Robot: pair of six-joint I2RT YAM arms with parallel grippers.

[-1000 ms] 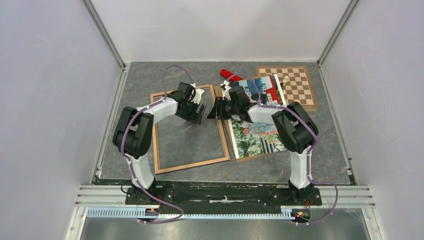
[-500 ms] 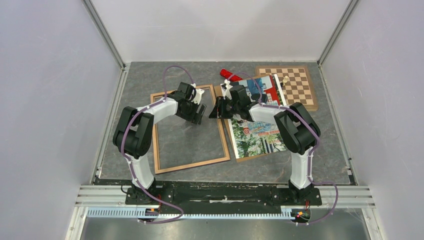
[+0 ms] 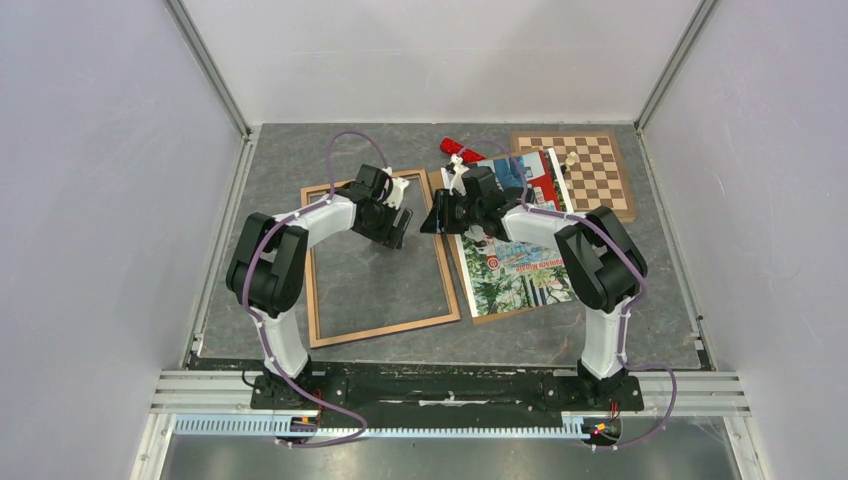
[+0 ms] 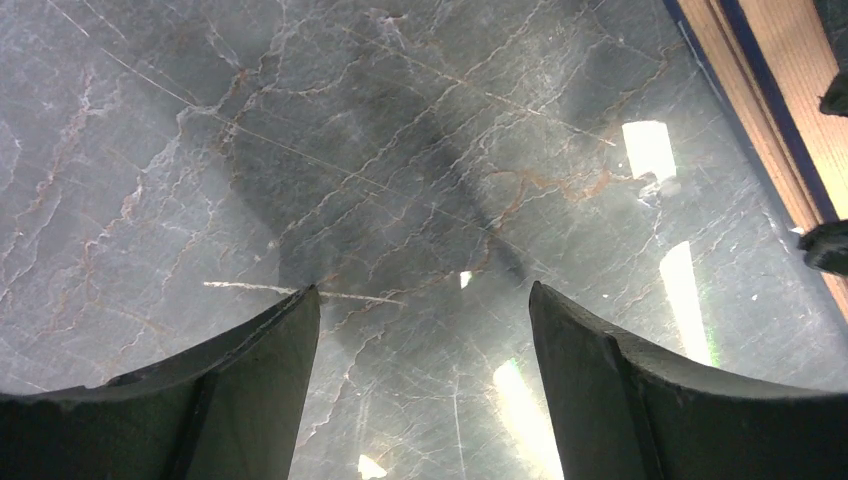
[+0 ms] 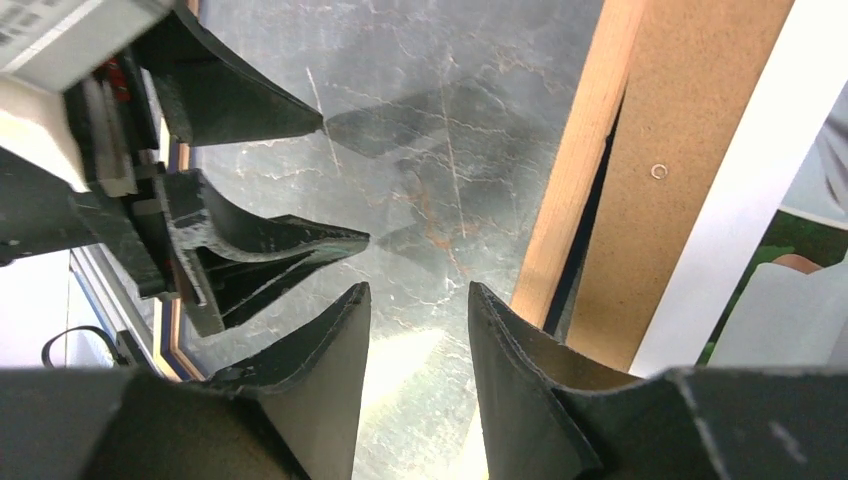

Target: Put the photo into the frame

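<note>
Plainly, the left gripper (image 4: 422, 290) stands spread wide with nothing between its fingers; only the grey veined table (image 4: 300, 150) shows in the gap. It hangs over the bare opening of the frame (image 3: 385, 327), toward its far right corner. The right gripper (image 5: 415, 290) faces it from just beside. Its fingers are parted by a narrower gap and pinch nothing, with the table showing through there too. In the right wrist view its right finger sits close above the inner edge of the frame's right rail, though whether it touches I cannot tell.

The frame lies flat on the table, light wood face up, a dark blue line along its edge. Just right of that rail lies the photo (image 3: 510, 275) — colour side up, outside the frame, resting on a brown fibreboard panel (image 5: 680, 150) whose edge juts out toward the rail. Beyond the photo's far right corner sits a chessboard (image 3: 590, 172), and a red object (image 3: 458, 147) lies at the photo's far left corner.
</note>
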